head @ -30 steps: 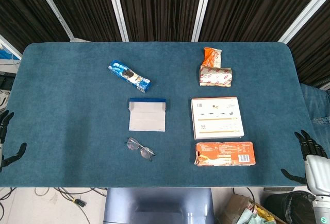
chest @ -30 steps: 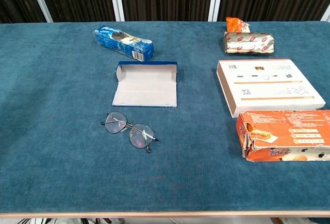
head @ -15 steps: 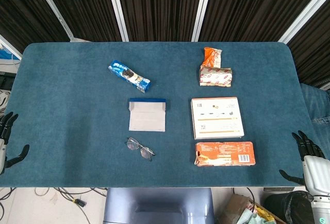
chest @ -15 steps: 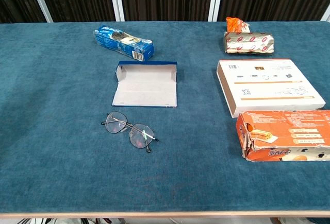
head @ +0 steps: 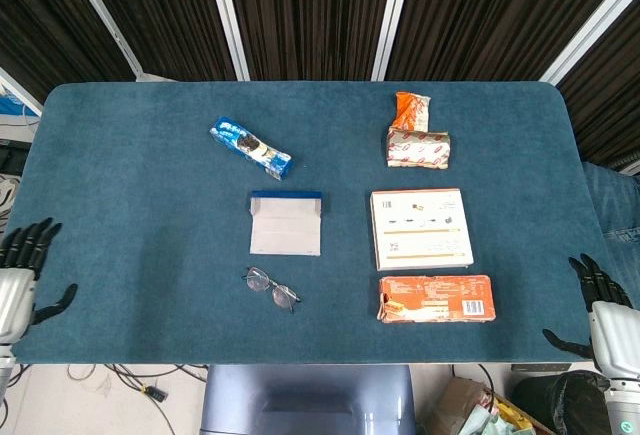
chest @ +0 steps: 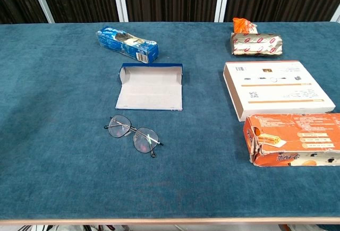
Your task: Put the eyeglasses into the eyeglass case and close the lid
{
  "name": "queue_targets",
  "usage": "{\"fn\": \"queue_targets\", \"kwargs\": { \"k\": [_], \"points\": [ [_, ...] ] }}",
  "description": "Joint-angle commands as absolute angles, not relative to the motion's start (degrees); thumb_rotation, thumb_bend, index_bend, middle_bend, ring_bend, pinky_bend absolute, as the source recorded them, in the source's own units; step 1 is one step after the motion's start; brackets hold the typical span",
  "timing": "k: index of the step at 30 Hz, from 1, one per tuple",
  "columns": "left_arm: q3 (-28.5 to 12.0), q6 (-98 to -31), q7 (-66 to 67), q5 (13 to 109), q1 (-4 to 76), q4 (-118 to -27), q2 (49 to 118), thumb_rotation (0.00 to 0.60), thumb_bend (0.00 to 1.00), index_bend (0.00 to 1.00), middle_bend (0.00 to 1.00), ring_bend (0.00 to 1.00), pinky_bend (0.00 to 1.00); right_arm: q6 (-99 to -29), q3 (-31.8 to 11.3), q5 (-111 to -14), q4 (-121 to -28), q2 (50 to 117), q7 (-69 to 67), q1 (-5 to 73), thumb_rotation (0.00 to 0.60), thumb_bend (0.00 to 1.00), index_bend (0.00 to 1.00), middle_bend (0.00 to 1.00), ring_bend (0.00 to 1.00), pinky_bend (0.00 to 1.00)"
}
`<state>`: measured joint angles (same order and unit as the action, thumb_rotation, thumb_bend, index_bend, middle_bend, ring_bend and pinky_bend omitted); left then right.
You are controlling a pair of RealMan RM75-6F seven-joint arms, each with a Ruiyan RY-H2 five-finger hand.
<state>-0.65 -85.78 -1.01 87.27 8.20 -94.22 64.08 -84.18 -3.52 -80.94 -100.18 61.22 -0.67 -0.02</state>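
Thin-rimmed eyeglasses [head: 271, 289] [chest: 133, 135] lie flat on the blue table, just in front of the eyeglass case [head: 286, 223] [chest: 150, 86]. The case is blue outside, white inside, and lies with its lid open. My left hand [head: 22, 277] is at the table's front left corner, fingers spread, holding nothing. At the front right corner my right hand [head: 600, 305] also holds nothing, fingers apart. Both hands are far from the glasses and show only in the head view.
A blue snack pack [head: 251, 148] lies behind the case. To the right are a white flat box [head: 421, 228], an orange carton [head: 436, 298], and a silver-red packet [head: 418, 147] with an orange bag [head: 411, 110] behind it.
My left hand has moved right, further into view over the table's front left corner. My right hand has drifted slightly down. The glasses and case are unmoved.
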Motion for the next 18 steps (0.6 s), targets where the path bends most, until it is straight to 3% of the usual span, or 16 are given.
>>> {"fn": "queue_targets", "kwargs": {
  "k": [1, 7, 14, 18],
  "points": [
    [-0.42, -79.66, -0.87, 89.92, 12.63, -97.21, 60.92, 0.6, 0.27, 0.05, 0.03, 0.0, 0.0, -84.01, -3.43, -81.02, -100.24, 61.24, -0.58, 0.05, 0.6, 0.19, 0.08, 0.04, 0.12, 0.16],
    [-3.9, -68.27, 9.43, 86.53, 20.8, -102.67, 59.52, 0.6, 0.27, 0.09, 0.04, 0.0, 0.0, -83.99, -3.5, -80.77, -100.45, 61.24, -0.41, 0.06, 0.6, 0.19, 0.08, 0.04, 0.12, 0.16],
    [-7.29, -56.74, 20.48, 79.67, 30.09, -105.99, 65.93, 0.6, 0.27, 0.1, 0.05, 0.0, 0.0, -84.39, -3.61, -80.95, -100.12, 61.41, -0.77, -0.03, 0.6, 0.2, 0.08, 0.04, 0.12, 0.16],
    [-7.68, -53.99, 24.99, 77.02, 32.85, -105.43, 68.76, 0.6, 0.27, 0.12, 0.05, 0.0, 0.0, -84.47, -3.72, -80.83, -99.98, 61.38, -0.9, -0.05, 0.6, 0.2, 0.08, 0.04, 0.12, 0.16]
  ]
}}
